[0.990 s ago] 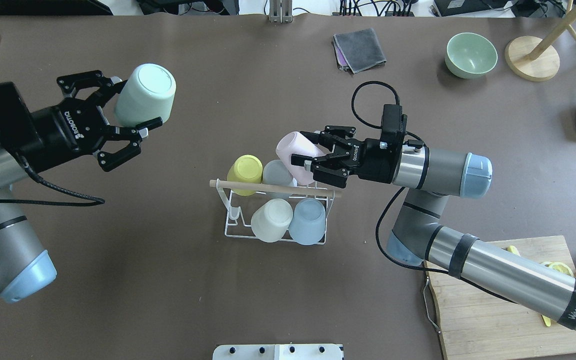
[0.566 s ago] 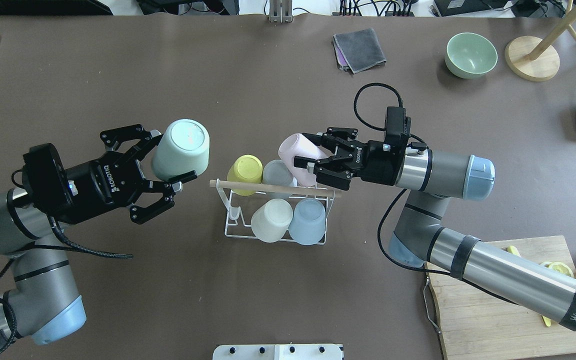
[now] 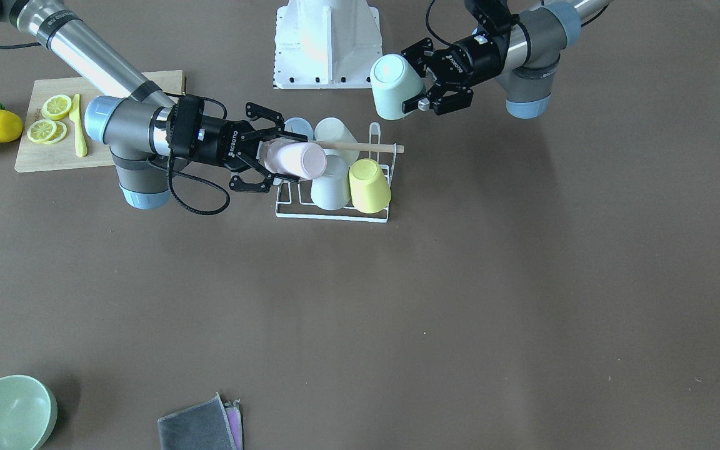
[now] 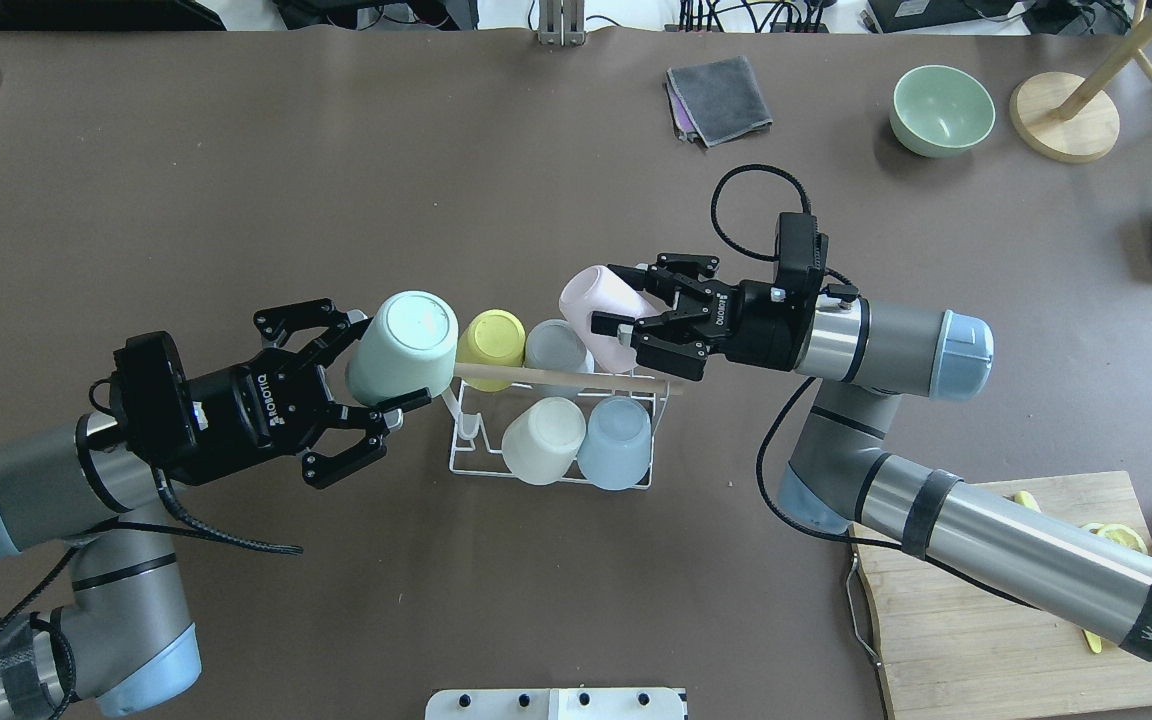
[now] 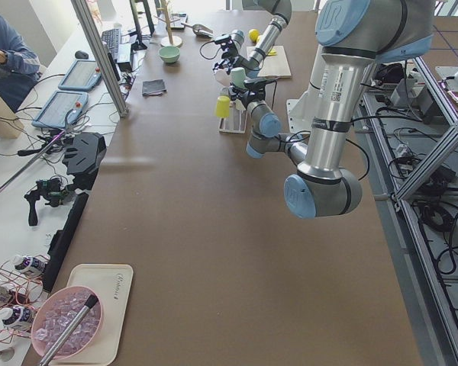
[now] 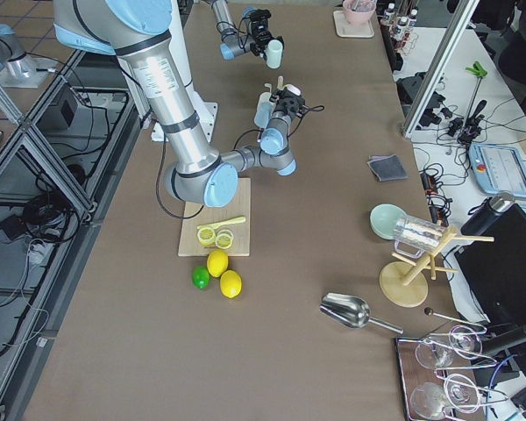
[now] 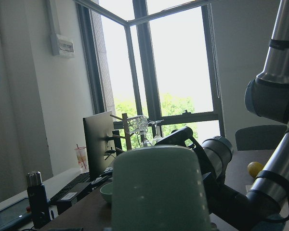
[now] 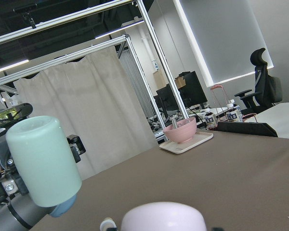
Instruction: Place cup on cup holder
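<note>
**Front view.** The right gripper (image 3: 291,157) is clamped on a pink cup (image 3: 297,161). The cup is tipped on its side at one end of the cup holder (image 3: 335,216), apparently lined up to slide onto a prong.

**Overhead view.** The left gripper (image 4: 386,360) grips a mint cup (image 4: 404,345) bottom-up, over the rod's tip at the rack's other end. It is likely bound for the bare prong below. Yellow (image 4: 491,337), grey (image 4: 556,347), white (image 4: 543,440) and blue (image 4: 616,442) cups sit inverted on the rack.

**Side views.** The scene is too small to add detail.

**Wrist views.** Each camera sees its own cup's bottom close below.
</note>
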Controlling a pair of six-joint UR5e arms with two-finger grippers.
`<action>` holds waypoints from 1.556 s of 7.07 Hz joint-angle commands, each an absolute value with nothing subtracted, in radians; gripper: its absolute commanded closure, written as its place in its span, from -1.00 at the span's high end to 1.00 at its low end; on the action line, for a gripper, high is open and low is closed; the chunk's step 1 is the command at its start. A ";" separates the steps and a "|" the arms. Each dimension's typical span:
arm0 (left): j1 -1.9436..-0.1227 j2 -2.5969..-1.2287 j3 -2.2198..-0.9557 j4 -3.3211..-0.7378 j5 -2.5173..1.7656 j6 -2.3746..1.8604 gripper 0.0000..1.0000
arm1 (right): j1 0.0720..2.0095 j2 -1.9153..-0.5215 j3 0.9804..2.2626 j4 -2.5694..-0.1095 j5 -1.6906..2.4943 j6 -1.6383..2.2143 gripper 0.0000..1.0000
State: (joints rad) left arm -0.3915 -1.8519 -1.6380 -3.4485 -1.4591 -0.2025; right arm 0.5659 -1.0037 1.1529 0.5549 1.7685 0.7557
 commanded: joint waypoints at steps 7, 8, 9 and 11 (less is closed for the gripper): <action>-0.336 -1.898 -1.537 -3.476 -1.445 -0.235 0.44 | 0.594 -1.026 1.179 0.586 1.743 0.772 1.00; -0.336 -1.896 -1.536 -3.476 -1.427 -0.232 0.45 | 0.630 -1.032 1.195 0.584 1.747 0.772 1.00; -0.336 -1.899 -1.529 -3.473 -1.404 -0.230 0.45 | 0.703 -1.029 1.201 0.546 1.752 0.770 1.00; -0.334 -1.904 -1.513 -3.471 -1.402 -0.229 0.45 | 0.842 -1.020 1.285 0.211 1.773 0.766 1.00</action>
State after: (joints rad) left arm -0.3349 -1.9021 -1.5196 -3.4721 -1.4056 -0.2293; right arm 0.7656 -1.0250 1.2314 0.4033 1.7564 0.7691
